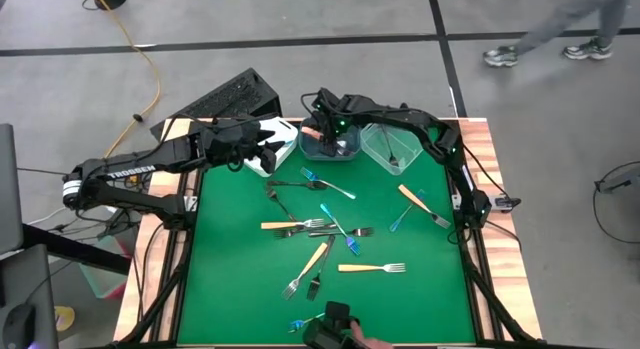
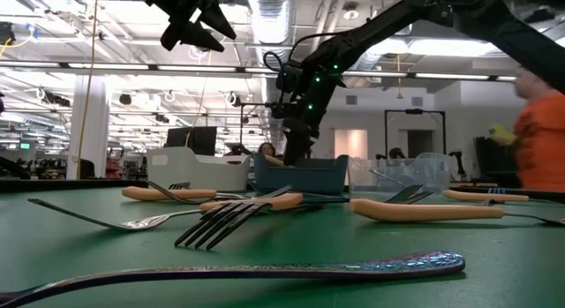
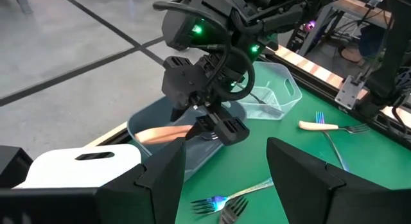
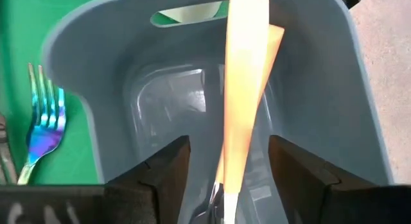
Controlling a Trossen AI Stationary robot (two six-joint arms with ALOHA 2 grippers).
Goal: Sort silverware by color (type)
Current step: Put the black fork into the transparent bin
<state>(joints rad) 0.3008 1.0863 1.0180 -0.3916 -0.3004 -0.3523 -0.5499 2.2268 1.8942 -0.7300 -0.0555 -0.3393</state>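
Observation:
My right gripper [image 4: 228, 179] stands open over the grey-blue bin [image 4: 96, 51], pointing steeply down. An orange-handled fork [image 4: 244, 76] passes between its fingers. The fork's head is down in the bin and its handle [image 3: 167, 132] leans on the bin's end wall beside the white bin [image 1: 280, 144]. A second orange handle [image 4: 275, 44] shows behind it. My left gripper [image 3: 225, 179] hangs open in the air above the white bin, with nothing between its fingers. Several other pieces of silverware lie on the green mat [image 1: 230, 289], among them an orange-handled fork [image 1: 372, 268] and a blue one [image 1: 335, 224].
A clear bin [image 1: 390, 147] stands to the right of the grey-blue one, with something thin inside. An iridescent fork [image 4: 42, 131] lies on the mat beside the grey-blue bin. A dark object [image 1: 335, 324] sits at the near edge. A person [image 1: 560, 29] walks beyond the table.

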